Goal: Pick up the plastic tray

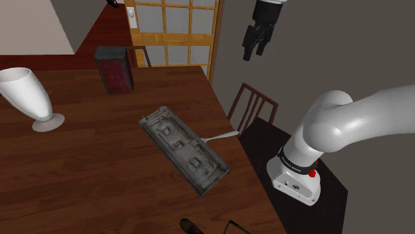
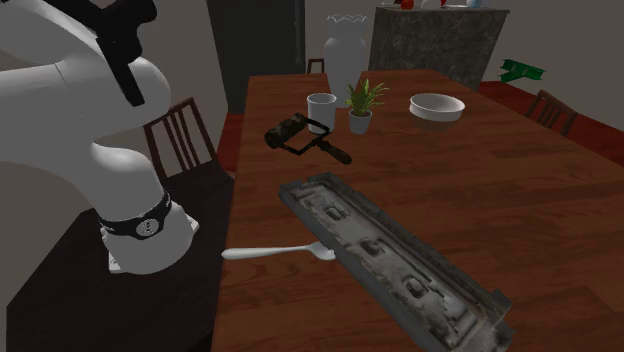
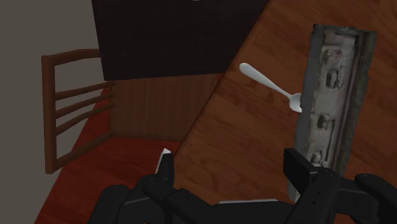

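A long grey tray [image 1: 185, 149] with moulded compartments lies at a slant on the brown wooden table [image 1: 80, 173], close to the edge nearest the stand. It also appears in the second exterior view [image 2: 390, 255] and past my right finger in the wrist view [image 3: 334, 95]. My black gripper [image 1: 256, 52] hangs high in the air, beyond the table's edge and well apart from the tray. Seen from the wrist, the gripper [image 3: 232, 175] is open, its fingers wide apart with nothing between them.
A silver spoon [image 1: 221, 137] [image 2: 280, 252] [image 3: 270, 86] lies against the tray's side at the table edge. A wooden chair [image 1: 251, 106] stands beside the table. A white vase [image 1: 30, 100] and a dark box [image 1: 114, 70] stand on the far side. Cup [image 2: 320, 108], plant [image 2: 360, 108], bowl [image 2: 437, 107] and a black tool [image 2: 305, 138] sit farther along.
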You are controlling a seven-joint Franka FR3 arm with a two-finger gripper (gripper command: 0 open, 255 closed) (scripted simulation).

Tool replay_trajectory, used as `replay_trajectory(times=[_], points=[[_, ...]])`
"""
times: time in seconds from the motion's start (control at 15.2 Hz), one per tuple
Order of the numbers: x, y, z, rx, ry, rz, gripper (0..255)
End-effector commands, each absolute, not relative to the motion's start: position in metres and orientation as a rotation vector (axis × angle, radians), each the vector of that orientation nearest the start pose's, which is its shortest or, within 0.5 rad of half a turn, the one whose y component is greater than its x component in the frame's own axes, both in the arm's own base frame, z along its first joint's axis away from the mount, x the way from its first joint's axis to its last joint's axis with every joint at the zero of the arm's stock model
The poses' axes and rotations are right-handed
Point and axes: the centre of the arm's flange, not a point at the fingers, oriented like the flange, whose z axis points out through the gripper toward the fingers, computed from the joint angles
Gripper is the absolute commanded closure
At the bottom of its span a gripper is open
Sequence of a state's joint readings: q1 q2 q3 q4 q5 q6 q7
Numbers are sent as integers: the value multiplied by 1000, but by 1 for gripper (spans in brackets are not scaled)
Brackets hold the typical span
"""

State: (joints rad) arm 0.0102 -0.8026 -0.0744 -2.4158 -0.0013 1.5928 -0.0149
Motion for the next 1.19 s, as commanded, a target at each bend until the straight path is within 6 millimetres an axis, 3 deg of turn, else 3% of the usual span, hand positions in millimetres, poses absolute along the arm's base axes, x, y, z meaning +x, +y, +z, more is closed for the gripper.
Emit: replay_trajectory(times=[0.0,1.12], points=[[303,-25,569,-3088,40,31,0],[386,138,426,-3167,303,-17,0]])
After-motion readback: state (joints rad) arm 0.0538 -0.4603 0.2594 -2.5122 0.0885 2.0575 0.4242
